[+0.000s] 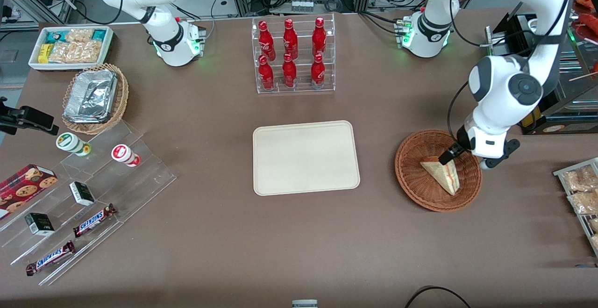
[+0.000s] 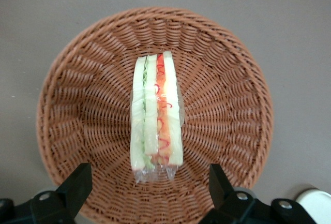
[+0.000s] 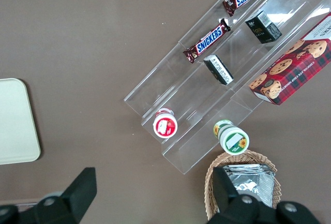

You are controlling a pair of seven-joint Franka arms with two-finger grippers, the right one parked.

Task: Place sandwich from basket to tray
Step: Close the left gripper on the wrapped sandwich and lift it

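The sandwich (image 1: 443,175), a clear-wrapped wedge of pale bread with red and green filling, lies in the round reddish-brown wicker basket (image 1: 411,177) toward the working arm's end of the table. In the left wrist view the sandwich (image 2: 156,115) lies in the middle of the basket (image 2: 77,94). My left gripper (image 1: 449,154) hangs well above the basket over the wedge's end farther from the front camera. Its fingers (image 2: 77,185) are spread wide and hold nothing, with the gripper (image 2: 150,190) still well above the sandwich. The cream-beige tray (image 1: 306,157) lies flat mid-table, bare.
A clear rack of red bottles (image 1: 292,54) stands farther from the front camera than the tray. Snack bags on a rack (image 1: 579,191) lie at the working arm's table edge. A dark stand (image 1: 523,32) is beside the arm. Toward the parked arm's end are a clear stepped shelf (image 1: 88,196) and a tan basket (image 1: 96,97).
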